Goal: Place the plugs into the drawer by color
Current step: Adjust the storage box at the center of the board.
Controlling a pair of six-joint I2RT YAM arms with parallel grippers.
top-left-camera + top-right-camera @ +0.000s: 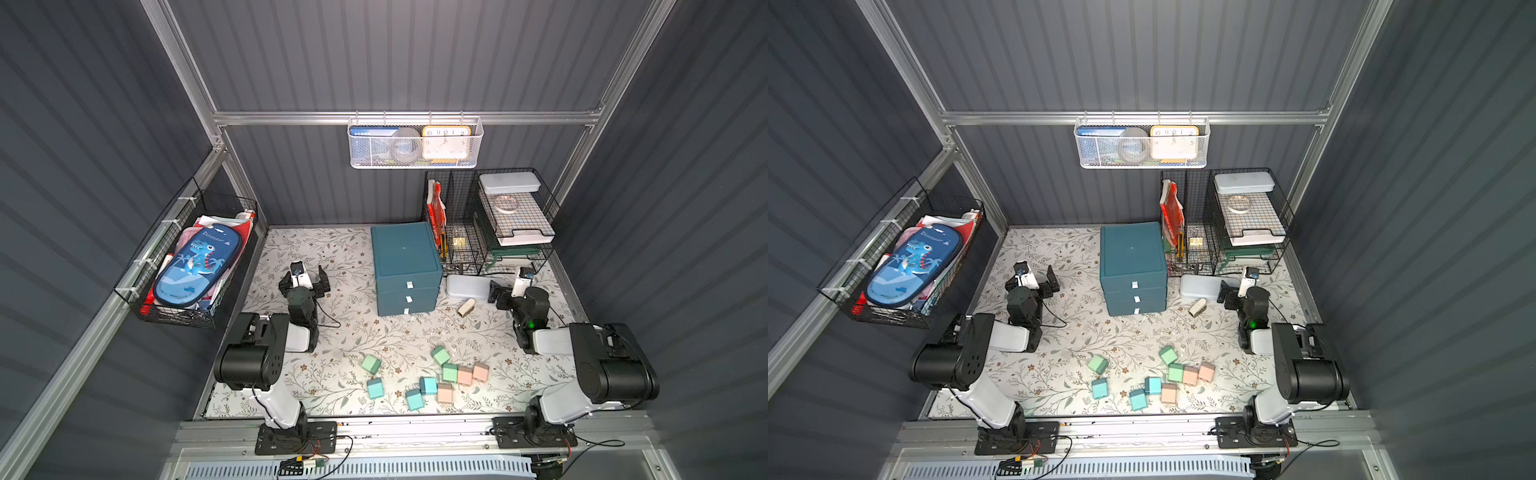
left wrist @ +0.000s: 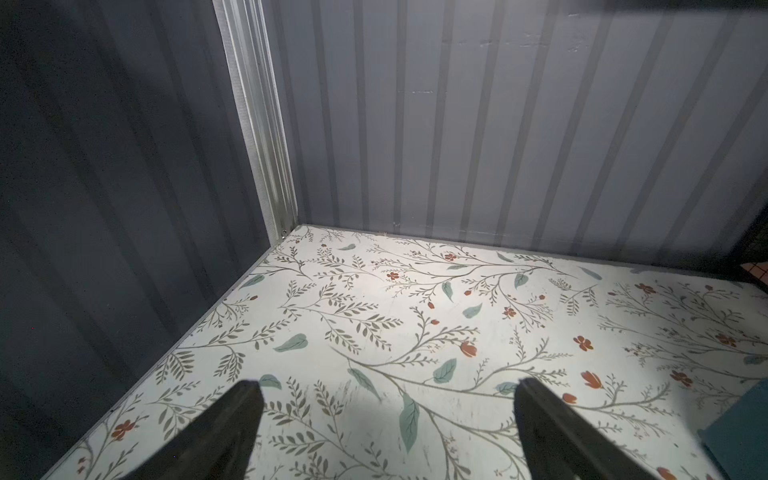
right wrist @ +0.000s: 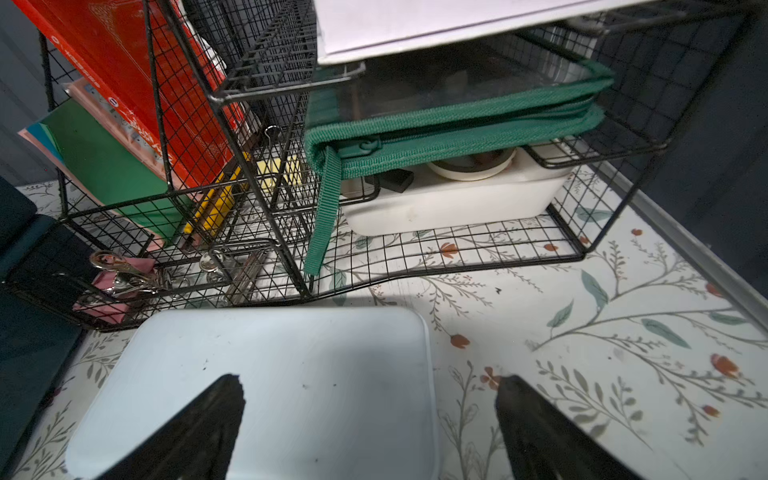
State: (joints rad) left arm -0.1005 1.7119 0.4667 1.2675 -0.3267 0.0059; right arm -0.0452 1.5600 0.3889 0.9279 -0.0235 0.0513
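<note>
Left hand point(image 2: 388, 386) spread, empty, near the desk's point(image 1: 353, 332) left edge. Right hand point(image 3: 369, 380) spread over a pale case point(image 3: 291, 374) beside the drawer point(image 1: 405, 257), which stands at the back edge. Plugs point(image 1: 428, 384) scattered near the front edge, with bare desk between.

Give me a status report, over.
Open, empty: left gripper, right gripper. All nine plugs loose on mat; drawer shut. Beside drawer: tan cylinder.

Non-task items on floral mat point(image 1: 332, 257).
Pale flat case point(image 1: 465, 287) just beside tan cylinder point(image 1: 466, 307); black wire rack point(image 1: 461, 199) stands behind both.
</note>
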